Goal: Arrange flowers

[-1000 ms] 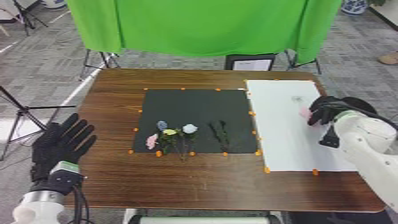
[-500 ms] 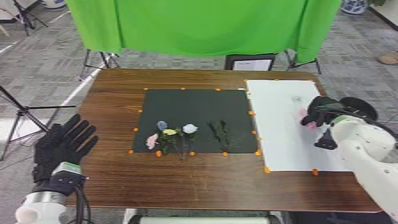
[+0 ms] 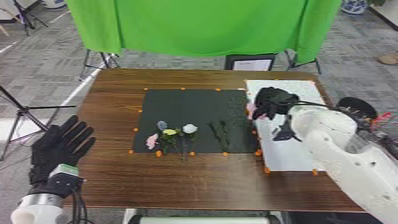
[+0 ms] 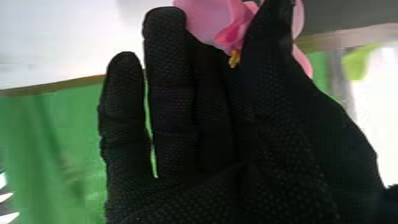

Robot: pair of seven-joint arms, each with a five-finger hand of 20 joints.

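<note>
The right arm comes in from the bottom right corner of the head view and slants over the bench (image 3: 115, 185), its right hand (image 3: 277, 101) above the white sheet (image 3: 282, 162), near the black sheet (image 3: 191, 107). Its fingers are mostly straight and pinch a pink bloom (image 4: 206, 15) at their tips — thumb on one side, fingers on the other, hiding part of the petals.

The left hand (image 3: 59, 150) is at the bench's left edge, open, fingers spread and pointing forward.

On the black sheet lie a pale pink flower (image 3: 151, 142), a bluish flower (image 3: 162, 124), a yellow flower (image 3: 170, 132) and a white flower (image 3: 189, 128), close together, with dark green stems (image 3: 223, 136) beside them. Orange markers (image 3: 266, 170) line both sheets. The right arm covers part of the white sheet — and a round black object (image 3: 357, 107) sits just beyond that arm, near the bench's right edge.
</note>
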